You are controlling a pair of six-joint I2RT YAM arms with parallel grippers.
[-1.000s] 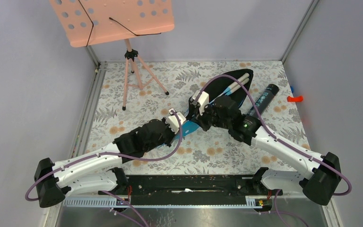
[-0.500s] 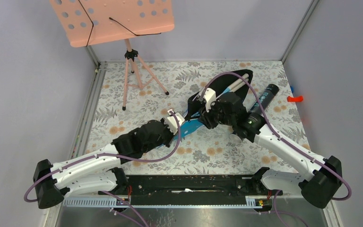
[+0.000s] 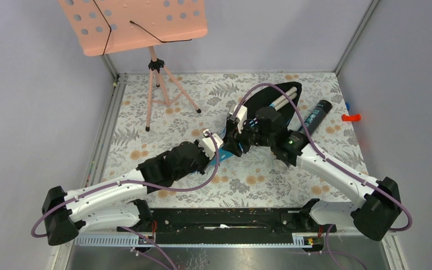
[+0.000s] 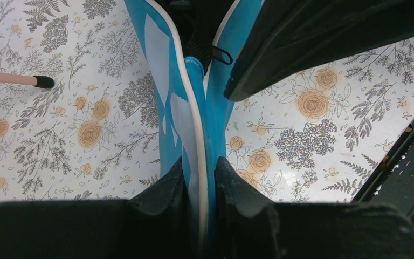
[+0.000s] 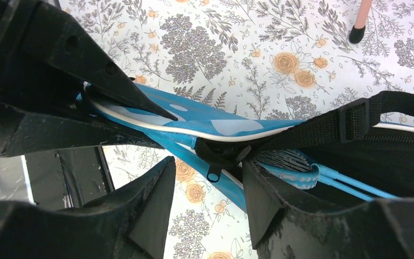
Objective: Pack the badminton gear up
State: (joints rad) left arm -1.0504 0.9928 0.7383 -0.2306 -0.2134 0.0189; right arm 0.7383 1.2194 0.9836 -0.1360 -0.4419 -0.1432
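Left gripper (image 4: 199, 164) — tight on blue bag (image 4: 161, 81)

From above and behind the arm bases, my fixed camera looks down over the whole counter (image 3: 259, 183). My wrist cameras sit close, facing each other past the left end effector (image 4: 199, 164) and right end effector (image 5: 207, 164); both catch the blue racket bag (image 4: 191, 97) at its zippered end.
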